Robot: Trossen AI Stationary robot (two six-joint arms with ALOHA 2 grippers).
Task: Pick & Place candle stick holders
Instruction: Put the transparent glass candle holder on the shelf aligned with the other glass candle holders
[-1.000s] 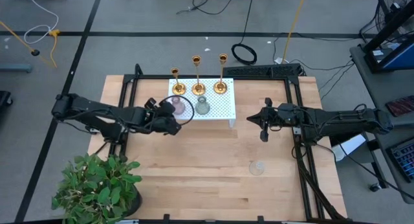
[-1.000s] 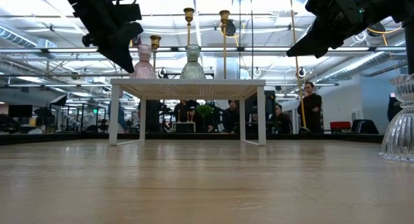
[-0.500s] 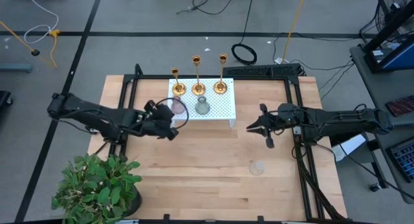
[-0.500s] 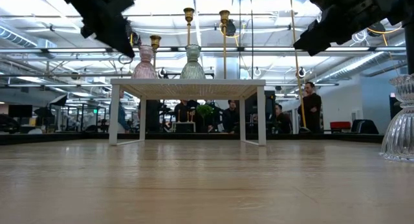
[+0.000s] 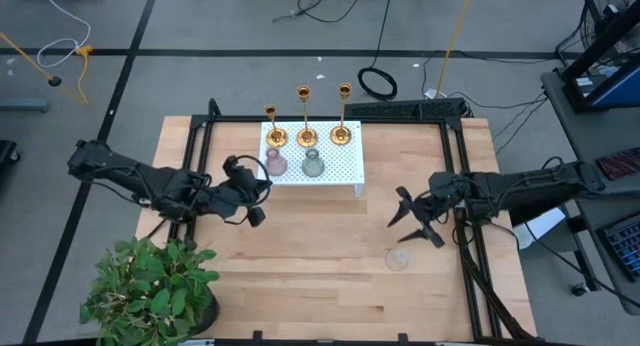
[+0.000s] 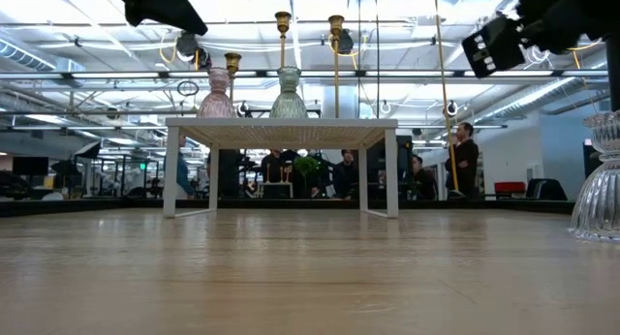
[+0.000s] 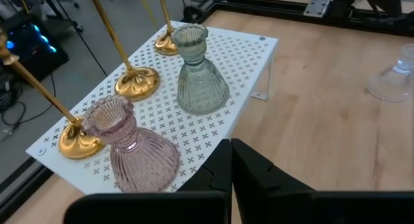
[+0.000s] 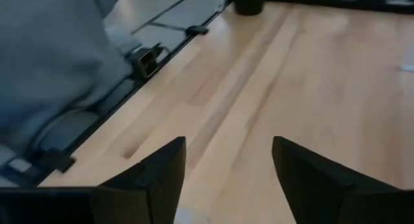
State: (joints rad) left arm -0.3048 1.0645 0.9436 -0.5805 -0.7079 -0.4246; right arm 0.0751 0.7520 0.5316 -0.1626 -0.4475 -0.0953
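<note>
Left end effector [image 5: 257, 200], fingers pressed together, empty, just off the white perforated stand's [image 5: 345, 164] front-left corner. On the stand: pink glass holder [image 5: 276, 164], greenish glass holder [image 5: 313, 164], three gold candle stick holders [image 5: 306, 137] behind. Right end effector [image 5: 404, 217], fingers spread, above the table, behind the clear glass holder [image 5: 398, 259]. Potted plant [image 5: 150, 291] at front-left corner.

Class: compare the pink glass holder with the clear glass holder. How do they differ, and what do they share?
The pink glass holder stands on the white perforated stand; the clear glass holder stands on the wooden table. The pink one sits beside the greenish holder; the clear one stands alone, near the right end effector. Both are upright, ribbed and free.
</note>
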